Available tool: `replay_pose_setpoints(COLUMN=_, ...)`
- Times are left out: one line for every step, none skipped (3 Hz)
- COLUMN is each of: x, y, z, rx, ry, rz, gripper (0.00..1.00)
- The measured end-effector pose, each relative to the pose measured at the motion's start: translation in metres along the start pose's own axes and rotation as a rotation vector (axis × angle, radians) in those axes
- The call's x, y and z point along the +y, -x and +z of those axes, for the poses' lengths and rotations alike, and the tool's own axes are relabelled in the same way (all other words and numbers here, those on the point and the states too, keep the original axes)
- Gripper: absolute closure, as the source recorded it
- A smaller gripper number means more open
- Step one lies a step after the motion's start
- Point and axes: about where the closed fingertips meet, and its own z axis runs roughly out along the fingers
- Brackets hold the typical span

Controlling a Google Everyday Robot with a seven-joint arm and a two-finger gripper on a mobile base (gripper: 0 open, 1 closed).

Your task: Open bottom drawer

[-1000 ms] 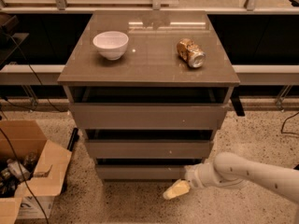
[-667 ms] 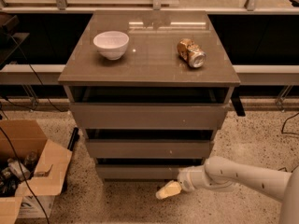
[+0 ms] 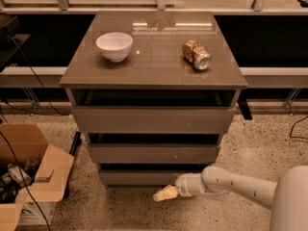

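The grey-brown cabinet (image 3: 154, 76) has three drawers. The bottom drawer (image 3: 144, 177) is the lowest, thinnest flat front, just above the floor, and looks closed, with a dark gap above it. My gripper (image 3: 165, 193) is on the end of the white arm (image 3: 231, 184) that reaches in from the lower right. It sits low, just in front of and slightly below the bottom drawer's front, right of its centre.
A white bowl (image 3: 114, 45) and a crushed can (image 3: 197, 55) lie on the cabinet top. An open cardboard box (image 3: 26, 177) with clutter stands on the speckled floor at the left. Cables run along the left wall. Dark shelving runs behind the cabinet.
My gripper has moved left along the bottom drawer front, staying low near the floor. The drawers, bowl and can have not moved.
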Motion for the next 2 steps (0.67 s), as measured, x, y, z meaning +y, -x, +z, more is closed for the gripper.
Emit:
replay_pose_setpoints(x=-0.021, y=-0.002, z=0.02, rx=-0.03, ry=-0.014, rz=0.021, gripper=0.0)
replay_pose_setpoints(x=-0.048, y=-0.003, z=0.033, rx=-0.055, ry=-0.03, rz=0.038, gripper=0.0)
